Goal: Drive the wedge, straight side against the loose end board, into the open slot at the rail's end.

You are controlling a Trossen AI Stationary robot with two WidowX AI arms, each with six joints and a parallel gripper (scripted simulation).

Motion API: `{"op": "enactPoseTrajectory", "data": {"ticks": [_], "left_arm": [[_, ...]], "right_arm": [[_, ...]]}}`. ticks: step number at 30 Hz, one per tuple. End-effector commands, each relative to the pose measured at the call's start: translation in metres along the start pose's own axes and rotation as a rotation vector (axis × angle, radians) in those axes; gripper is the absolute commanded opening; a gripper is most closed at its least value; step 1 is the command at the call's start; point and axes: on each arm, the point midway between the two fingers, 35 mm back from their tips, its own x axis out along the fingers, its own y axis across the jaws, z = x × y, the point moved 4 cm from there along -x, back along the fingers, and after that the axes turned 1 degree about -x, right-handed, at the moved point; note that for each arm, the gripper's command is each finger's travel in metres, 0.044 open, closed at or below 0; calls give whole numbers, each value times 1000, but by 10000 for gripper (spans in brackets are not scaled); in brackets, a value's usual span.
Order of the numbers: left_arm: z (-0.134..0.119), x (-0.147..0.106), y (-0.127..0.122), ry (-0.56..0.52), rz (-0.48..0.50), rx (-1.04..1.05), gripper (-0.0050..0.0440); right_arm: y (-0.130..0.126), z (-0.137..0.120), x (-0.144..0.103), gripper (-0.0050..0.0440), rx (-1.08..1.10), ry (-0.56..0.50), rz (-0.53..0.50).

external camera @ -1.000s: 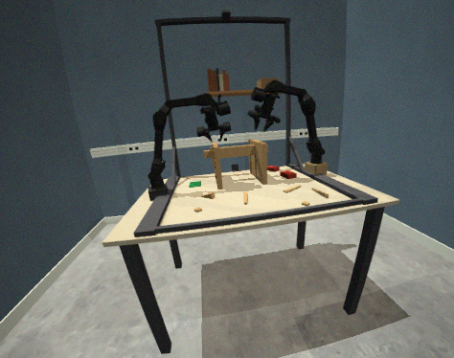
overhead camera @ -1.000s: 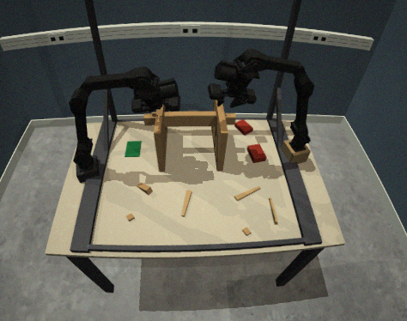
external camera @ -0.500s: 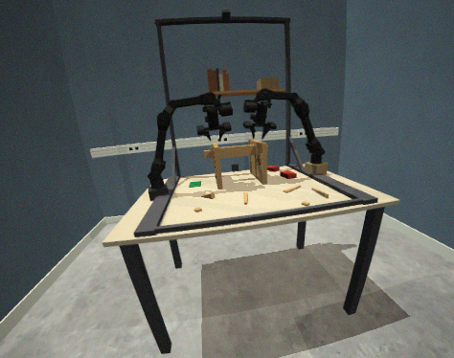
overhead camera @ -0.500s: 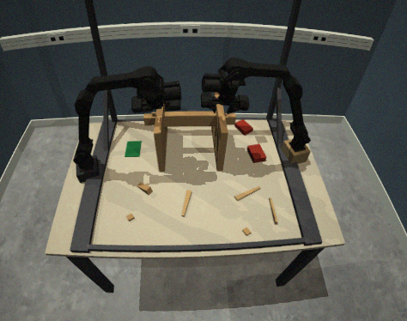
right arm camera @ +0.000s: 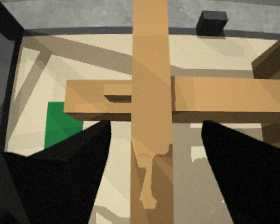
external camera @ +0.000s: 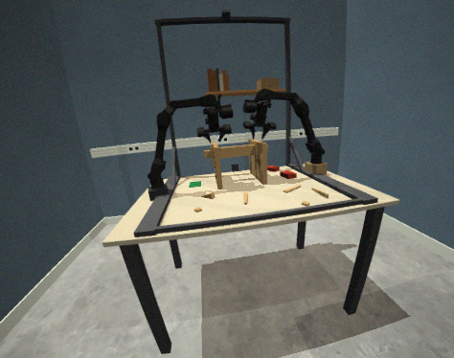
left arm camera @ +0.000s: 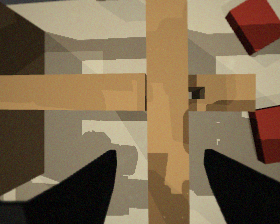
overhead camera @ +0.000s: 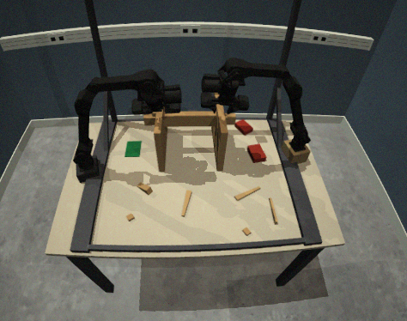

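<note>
Your open left gripper [left arm camera: 159, 156] straddles the end board [left arm camera: 167, 60]. You can see the rail's slot [left arm camera: 197, 93] beside that board, near two red blocks [left arm camera: 256, 25] [left arm camera: 272, 134].

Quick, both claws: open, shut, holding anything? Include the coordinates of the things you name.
Left claw [overhead camera: 222, 106] [external camera: 258, 138] [left arm camera: 160, 150]: open, holding nothing, no wedge.
Right claw [overhead camera: 158, 110] [external camera: 215, 140] [right arm camera: 156, 121]: open, holding nothing.
</note>
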Motion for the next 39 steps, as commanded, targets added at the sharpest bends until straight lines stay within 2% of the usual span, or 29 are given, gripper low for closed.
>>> {"op": "enactPoseTrajectory", "data": {"ticks": [1,34,35,39], "left_arm": [[1,-3,-1,-1,7,5,257],[1,-3,-1,-1,7,5,257],[1,-3,-1,-1,7,5,257],[1,-3,-1,-1,7,5,257]], "right_arm": [[4,2,-7,257,-21,6,-28],[2,-21,20,257,4,13,12],[2,-20,19,0,3,13,11],[1,-19,17,0,-2,13,3]]}}
